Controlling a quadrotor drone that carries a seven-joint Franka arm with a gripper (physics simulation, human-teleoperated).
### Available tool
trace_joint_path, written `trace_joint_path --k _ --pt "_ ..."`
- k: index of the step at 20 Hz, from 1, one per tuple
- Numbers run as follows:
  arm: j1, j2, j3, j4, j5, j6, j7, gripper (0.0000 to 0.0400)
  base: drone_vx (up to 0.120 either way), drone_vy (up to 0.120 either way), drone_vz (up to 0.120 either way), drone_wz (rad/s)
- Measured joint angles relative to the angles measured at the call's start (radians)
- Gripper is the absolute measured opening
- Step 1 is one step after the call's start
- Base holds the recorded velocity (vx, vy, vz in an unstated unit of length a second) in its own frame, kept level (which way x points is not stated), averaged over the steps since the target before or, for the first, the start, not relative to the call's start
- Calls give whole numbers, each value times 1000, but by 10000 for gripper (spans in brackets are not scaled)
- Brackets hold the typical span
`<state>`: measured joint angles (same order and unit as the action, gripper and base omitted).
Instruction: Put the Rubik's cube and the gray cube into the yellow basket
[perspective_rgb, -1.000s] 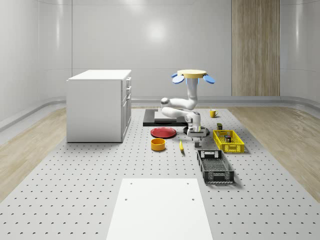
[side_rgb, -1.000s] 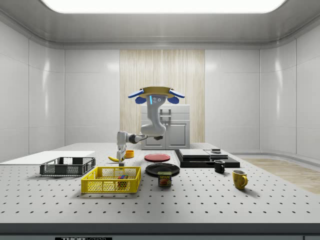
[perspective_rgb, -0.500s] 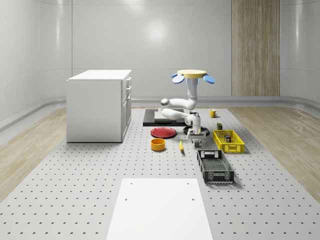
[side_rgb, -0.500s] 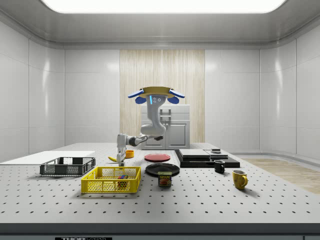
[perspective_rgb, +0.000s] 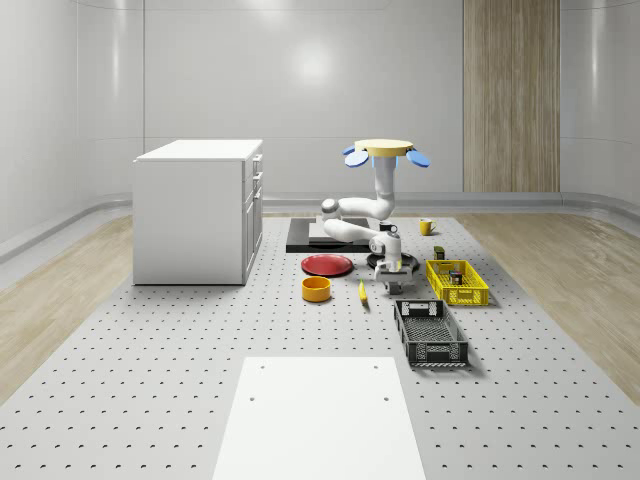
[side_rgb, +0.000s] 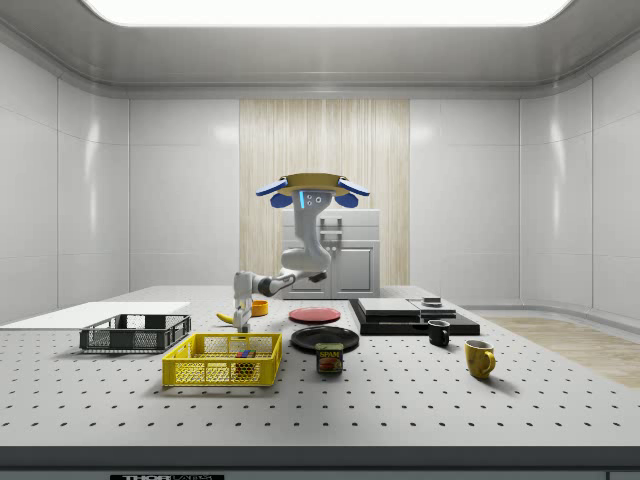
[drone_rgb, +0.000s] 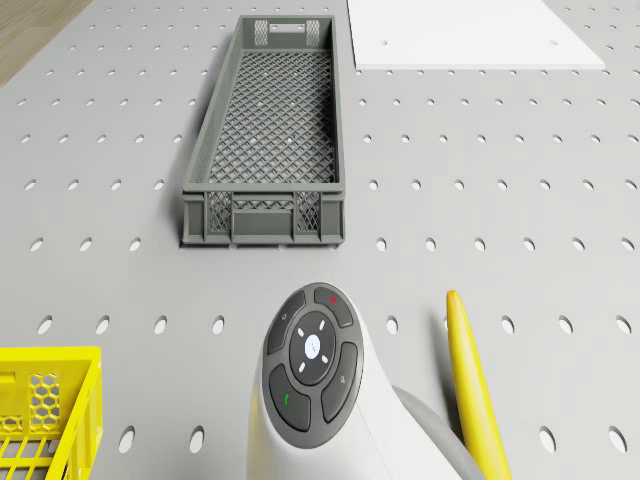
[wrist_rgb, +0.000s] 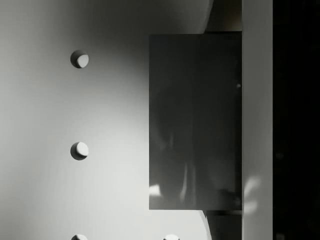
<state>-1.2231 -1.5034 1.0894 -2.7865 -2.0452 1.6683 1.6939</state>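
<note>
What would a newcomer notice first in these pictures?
First, the drone with its yellow top hovering above the perforated table, its white arm bent down so that the claw hangs low between the banana and the yellow basket. Next, the white cabinet standing at the whole-scene view's left. In the wrist view, a gray cube sits right before the claw.

The drone (perspective_rgb: 386, 150) is hovering over the desk (perspective_rgb: 200, 340), its gripper (perspective_rgb: 388, 277) hanging low between the banana (perspective_rgb: 362, 293) and the basket (perspective_rgb: 456, 282). In the whole-scene view the crate (perspective_rgb: 429, 333) is lying nearer than the basket, the bowl (perspective_rgb: 316, 289) is sitting left of the banana, and the plate (perspective_rgb: 327, 265) is lying behind the bowl. The cabinet (perspective_rgb: 198, 210) is standing at the far left.
</note>
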Motion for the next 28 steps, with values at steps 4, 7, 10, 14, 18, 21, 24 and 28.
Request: trace_joint_path --k 4,7,10,14,18,21,24,28 --pt "2 5 -5 2 -6 -3 -2 266 0 0 0 0" --pt "3 9 -7 2 -9 -6 -4 257 0 0 0 0" --pt "6 12 -6 1 -9 -10 -5 254 0 0 0 0" --pt "16 15 24 -14 18 -28 -6 251 0 0 0 0" --pt "28 16 76 -35 65 -53 -6 251 0 0 80 0" --pt "34 17 112 -48 99 -69 -5 250 0 0 120 0" --pt "37 18 135 -55 121 -78 -4 250 0 0 120 0" --pt "39 17 151 -59 136 -84 -3 250 110 0 80 0"
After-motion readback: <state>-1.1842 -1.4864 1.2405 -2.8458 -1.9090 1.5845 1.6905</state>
